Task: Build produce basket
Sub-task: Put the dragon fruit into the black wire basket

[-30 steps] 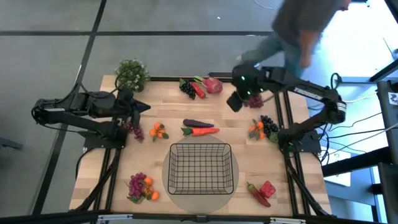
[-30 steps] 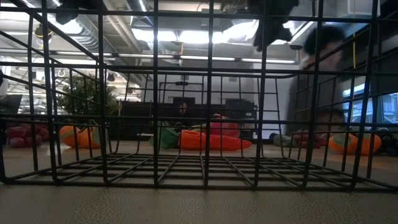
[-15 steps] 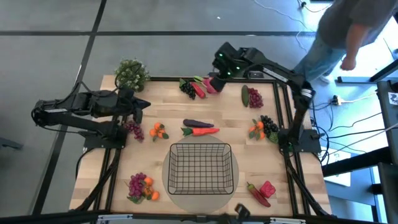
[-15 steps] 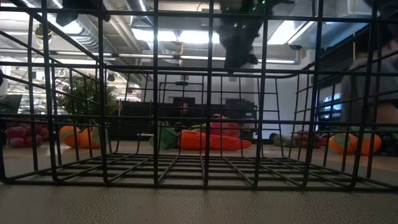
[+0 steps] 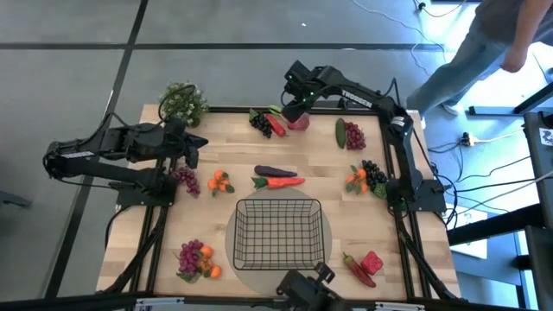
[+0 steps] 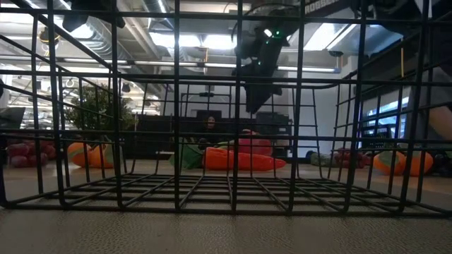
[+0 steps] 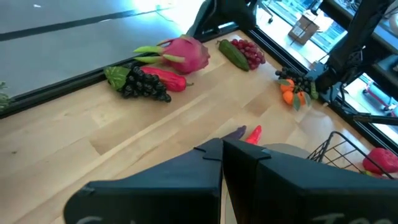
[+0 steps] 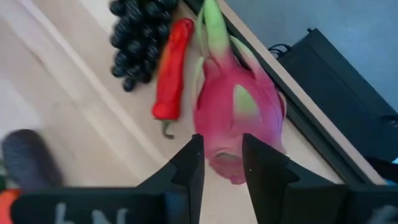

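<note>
In the basket (image 5: 278, 233) nothing lies; left fingers (image 7: 222, 163) pressed together, right fingers (image 8: 261, 171) narrowly parted

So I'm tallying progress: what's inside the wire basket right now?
Nothing: the basket shows only table through its mesh. The carrot and eggplant lie just beyond it. From the low view no produce sits on its floor.

The brand TROSSEN can be made out on the right arm in the high view; only blurred pale marks show on the dark claw body at the bottom of the right wrist view, unreadable.
</note>
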Action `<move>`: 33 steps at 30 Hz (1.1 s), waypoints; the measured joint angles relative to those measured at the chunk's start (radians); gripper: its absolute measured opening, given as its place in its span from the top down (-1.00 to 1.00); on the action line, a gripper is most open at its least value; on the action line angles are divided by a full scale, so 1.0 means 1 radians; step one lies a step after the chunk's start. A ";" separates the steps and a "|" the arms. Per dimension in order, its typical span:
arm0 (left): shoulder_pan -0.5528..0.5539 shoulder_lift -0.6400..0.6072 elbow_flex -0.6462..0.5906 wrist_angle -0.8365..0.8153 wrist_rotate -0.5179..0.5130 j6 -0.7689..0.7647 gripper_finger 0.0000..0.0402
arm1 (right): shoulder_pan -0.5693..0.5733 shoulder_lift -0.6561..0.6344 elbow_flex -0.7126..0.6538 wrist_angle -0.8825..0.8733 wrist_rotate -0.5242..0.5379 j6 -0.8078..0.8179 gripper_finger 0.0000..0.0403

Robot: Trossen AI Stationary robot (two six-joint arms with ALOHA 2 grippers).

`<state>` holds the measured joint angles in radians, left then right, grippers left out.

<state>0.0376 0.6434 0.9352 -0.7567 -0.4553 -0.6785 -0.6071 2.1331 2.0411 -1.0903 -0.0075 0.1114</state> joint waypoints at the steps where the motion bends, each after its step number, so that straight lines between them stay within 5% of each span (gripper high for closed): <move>1: 0.000 0.000 0.000 0.000 0.000 0.000 1.00 | 0.000 0.010 0.000 0.003 0.002 -0.013 0.52; 9: 0.000 0.000 0.000 -0.021 0.000 0.000 1.00 | 0.000 0.052 0.000 0.045 0.084 -0.050 0.52; 24: 0.000 0.001 0.000 -0.021 0.000 0.081 1.00 | 0.010 0.052 0.000 0.022 -0.028 -0.121 0.53; 33: 0.022 0.012 -0.001 -0.017 -0.004 0.113 1.00 | 0.009 0.052 0.000 0.024 -0.023 -0.152 0.33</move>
<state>0.0597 0.6552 0.9340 -0.7741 -0.4591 -0.5655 -0.5980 2.1849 2.0411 -1.0660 -0.0309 -0.0410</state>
